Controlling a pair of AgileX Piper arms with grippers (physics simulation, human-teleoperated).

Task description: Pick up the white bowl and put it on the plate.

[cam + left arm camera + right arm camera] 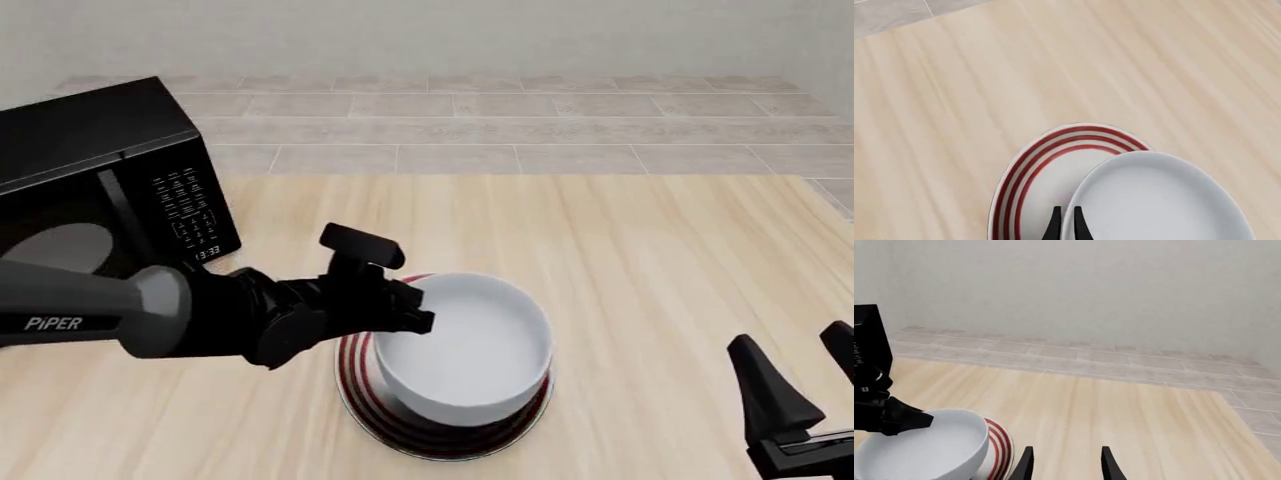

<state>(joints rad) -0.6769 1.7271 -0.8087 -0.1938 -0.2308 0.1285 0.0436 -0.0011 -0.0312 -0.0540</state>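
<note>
Evidently left fingers (407,308) pinch the bowl (465,346) rim to seat it on the plate (358,372); right fingers (1067,464) idle, spread.

1. The white bowl (467,350) looks like smooth glazed ceramic, softly glossy, with gentle shading inside.
2. The plate (1047,165) has the same smooth glazed look, its red rings painted flat.
3. The surface (667,260) is pale wood with a fine streaked grain and a matt finish.
4. The microwave (107,170), upper left in the front view, has a black, faintly shiny casing.
5. The left gripper (1067,226) has matt black fingers.
6. The floor (534,120) is dull grey tile.
</note>
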